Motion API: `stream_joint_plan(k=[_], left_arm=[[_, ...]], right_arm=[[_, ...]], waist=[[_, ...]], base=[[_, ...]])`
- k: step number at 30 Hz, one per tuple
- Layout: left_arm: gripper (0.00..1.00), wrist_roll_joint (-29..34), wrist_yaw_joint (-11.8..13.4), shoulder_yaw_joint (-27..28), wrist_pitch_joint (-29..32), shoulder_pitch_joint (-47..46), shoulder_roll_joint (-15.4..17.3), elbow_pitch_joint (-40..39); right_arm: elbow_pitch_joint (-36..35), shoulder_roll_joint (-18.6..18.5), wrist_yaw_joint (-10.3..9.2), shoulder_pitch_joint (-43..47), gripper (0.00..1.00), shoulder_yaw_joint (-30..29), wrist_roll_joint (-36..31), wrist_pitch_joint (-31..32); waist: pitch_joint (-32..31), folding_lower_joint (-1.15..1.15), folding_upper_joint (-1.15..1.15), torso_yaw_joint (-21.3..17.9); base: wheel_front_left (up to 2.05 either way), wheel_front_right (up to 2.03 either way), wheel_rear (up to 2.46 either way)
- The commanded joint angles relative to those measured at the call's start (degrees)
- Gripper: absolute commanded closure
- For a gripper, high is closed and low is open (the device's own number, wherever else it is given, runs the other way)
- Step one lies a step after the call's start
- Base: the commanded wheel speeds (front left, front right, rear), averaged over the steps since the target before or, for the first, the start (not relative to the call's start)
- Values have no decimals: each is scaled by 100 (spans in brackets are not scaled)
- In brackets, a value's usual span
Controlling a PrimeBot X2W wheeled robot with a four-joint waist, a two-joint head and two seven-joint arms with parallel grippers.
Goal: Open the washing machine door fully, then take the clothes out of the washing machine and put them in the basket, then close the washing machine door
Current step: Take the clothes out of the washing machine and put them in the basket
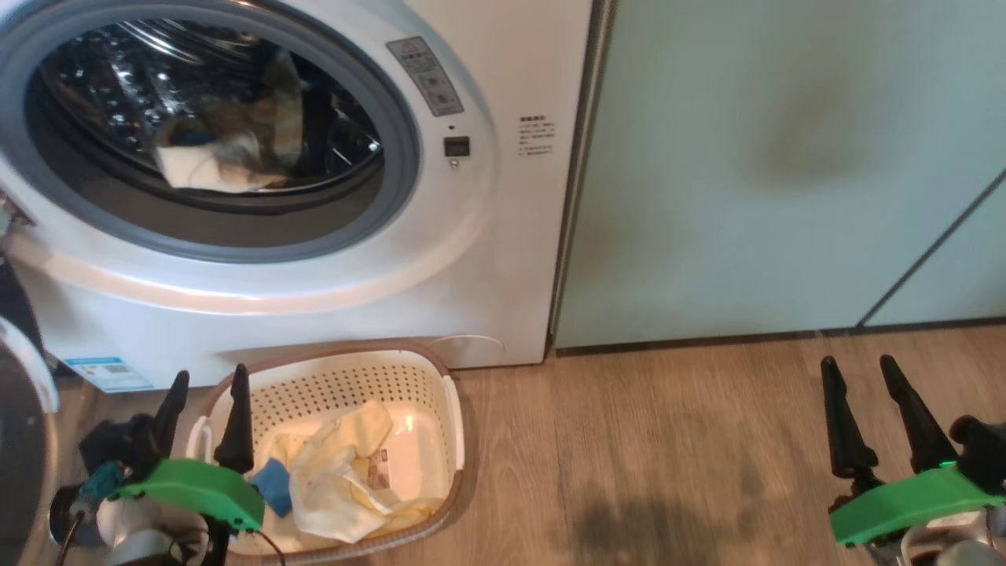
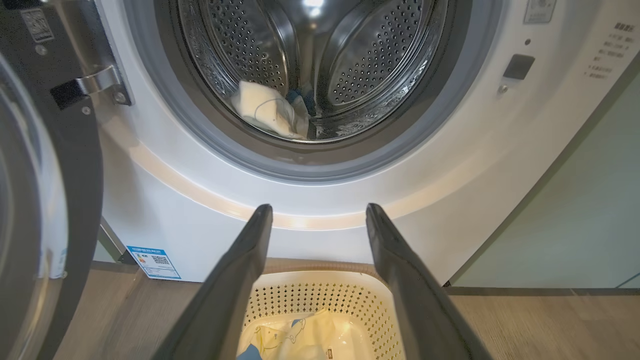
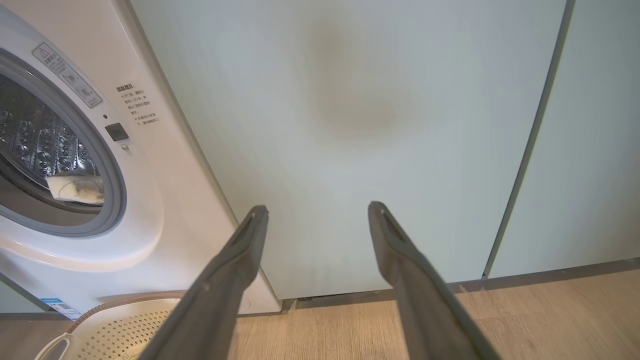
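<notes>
Wood-look floor [image 1: 668, 440] runs along the foot of pale green cabinets [image 1: 786, 157] and the white washing machine [image 1: 487, 236].

My left end effector [image 1: 211, 374] is released, its two dark fingers spread wide with nothing between them. It hangs over the left end of the basket [image 1: 452, 424]. Just below it and a little to its right, the clothes [image 1: 338, 472] lie crumpled on the basket's bottom. They are pale yellow and cream fabric, with a blue piece at the near left. The basket stands on the floor close against the machine's lower front; I cannot tell whether the two touch.

Further out, past my left fingertips, the drum [image 2: 380, 60] gapes inside its grey rubber ring. A pale bundle [image 2: 265, 110] with a bit of blue beside it lies at the bottom, well apart from my end effector. The washing machine door [image 2: 75, 190] is swung open at my far left, its black ring edge-on beside that arm.

My right end effector [image 1: 858, 363] is also released and empty. It hovers over bare floor well to the right of the basket, pointing at the cabinets.
</notes>
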Motion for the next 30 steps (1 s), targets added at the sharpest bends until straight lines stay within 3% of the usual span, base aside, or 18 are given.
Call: stream_joint_plan(k=[1, 7, 22, 30], left_arm=[[0, 83, -7, 186, -41, -341, 220, -96], [0, 282, 4, 8, 112, -1008, 546, 252], [0, 631, 0, -518, 1694, -3113, 1645, 753], [0, 831, 0, -688, 2245, -3969, 2215, 1043]], right_arm=[[-157, -26, -15, -186, 0, 113, 8, -55], [-175, 58, -15, -288, 0, 123, 34, -55], [-285, 299, -15, -839, 0, 118, 97, -55], [-324, 364, -15, -1164, 0, 126, 144, -55]], waist=[[80, 0, 0, -83], [385, 0, 0, -290], [1505, 0, 0, -689], [1976, 0, 0, -822]], base=[[0, 0, 0], [0, 0, 0], [0, 0, 0], [0, 0, 0]])
